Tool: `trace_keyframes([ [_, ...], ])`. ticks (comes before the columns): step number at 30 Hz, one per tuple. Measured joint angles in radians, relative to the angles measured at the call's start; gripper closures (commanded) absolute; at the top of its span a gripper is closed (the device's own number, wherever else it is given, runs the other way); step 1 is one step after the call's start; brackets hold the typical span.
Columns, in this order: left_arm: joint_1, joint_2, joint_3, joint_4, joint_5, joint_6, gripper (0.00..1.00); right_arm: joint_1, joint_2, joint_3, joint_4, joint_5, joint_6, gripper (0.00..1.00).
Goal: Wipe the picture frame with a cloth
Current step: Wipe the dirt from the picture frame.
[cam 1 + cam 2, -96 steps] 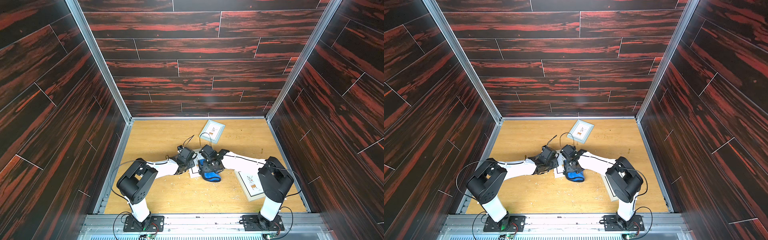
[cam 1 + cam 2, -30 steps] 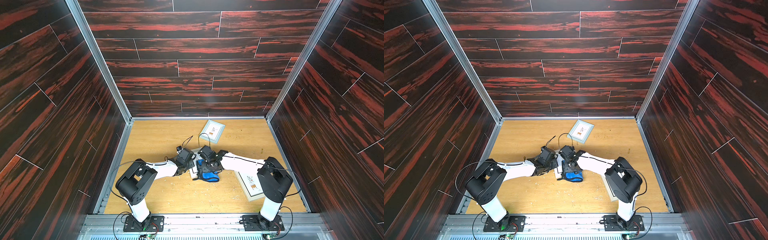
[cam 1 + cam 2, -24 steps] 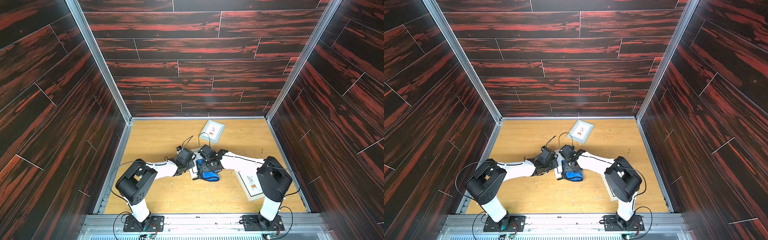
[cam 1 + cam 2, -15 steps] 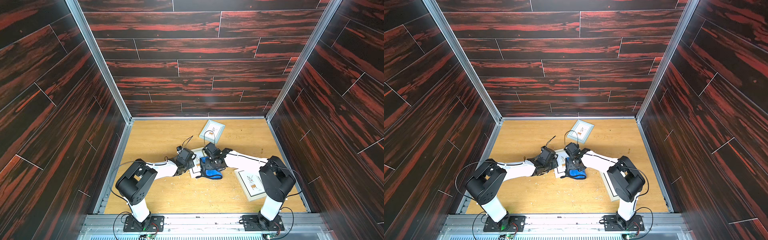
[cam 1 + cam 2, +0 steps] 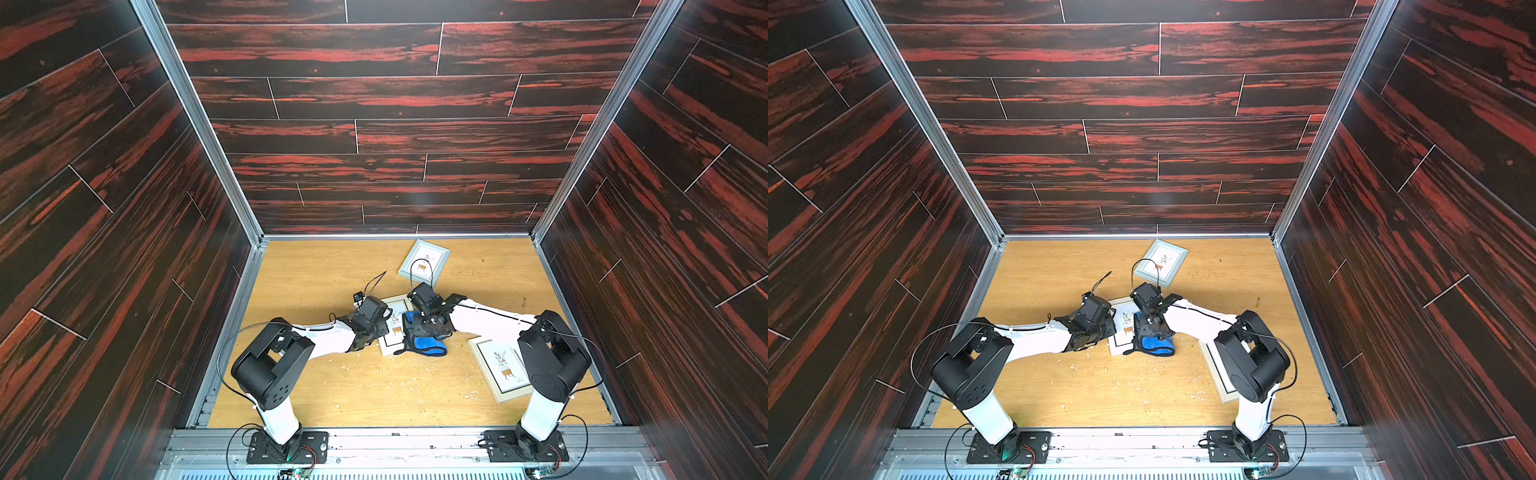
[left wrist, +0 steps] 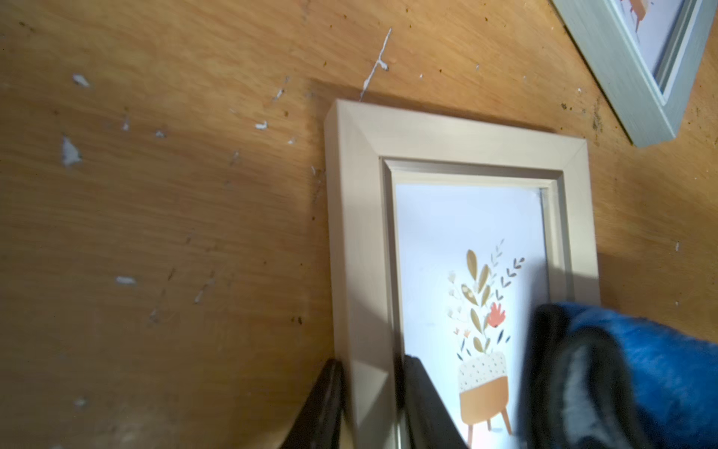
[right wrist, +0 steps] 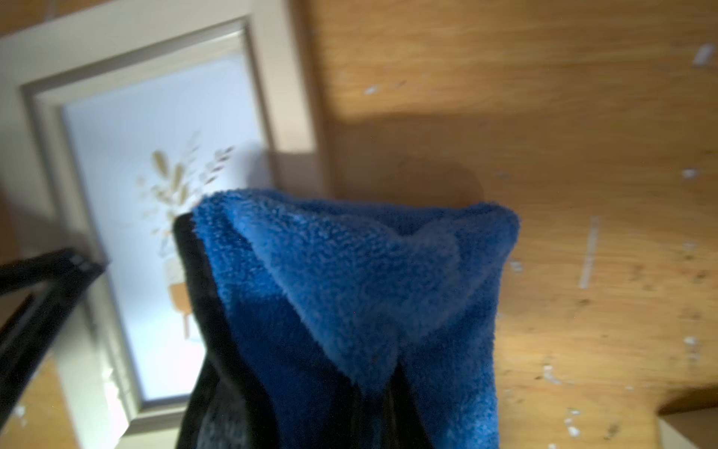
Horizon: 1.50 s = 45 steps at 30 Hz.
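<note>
Overhead, in both top views, we found the picture frame (image 5: pixel 394 311) lying flat, the cloth (image 5: pixel 430 345) bunched across its edge beneath the right gripper (image 5: pixel 424 332). From the left wrist, the left gripper (image 6: pixel 373 408) had its jaws clamped across the frame's side rail, pinning it. From the right wrist, the jaws were closed on the cloth (image 7: pixel 369 291), which draped soft and floppy over them. We judged the frame light, stiff, apt to slide, its glazing fragile: best held by a rail; the cloth by a gathered fold.
</note>
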Motion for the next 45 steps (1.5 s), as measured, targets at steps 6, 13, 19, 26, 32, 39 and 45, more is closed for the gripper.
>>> trace_keyframes([
  [6,0.0,0.0,0.0,0.0,0.002,0.009,0.71,0.1,0.036,0.043,-0.005,-0.008,0.005,1.0],
  [13,0.0,0.0,0.002,0.001,0.019,0.031,0.71,-0.06,0.039,0.055,-0.011,0.015,-0.039,1.0],
  [19,0.004,0.002,0.007,-0.002,0.04,0.053,0.71,-0.08,0.169,0.26,-0.024,0.041,-0.078,1.0],
  [26,0.006,0.002,0.008,-0.004,0.047,0.069,0.71,-0.068,0.147,0.185,0.003,0.03,-0.097,1.0],
  [32,0.007,0.004,0.013,-0.006,0.051,0.086,0.71,-0.038,0.031,0.044,-0.012,0.016,-0.088,1.0],
  [39,0.009,0.005,0.018,-0.014,0.059,0.098,0.71,-0.094,0.191,0.292,-0.034,0.05,-0.101,1.0],
  [45,0.01,0.002,0.01,-0.006,0.062,0.101,0.71,-0.094,0.162,0.211,-0.007,0.056,-0.1,1.0],
])
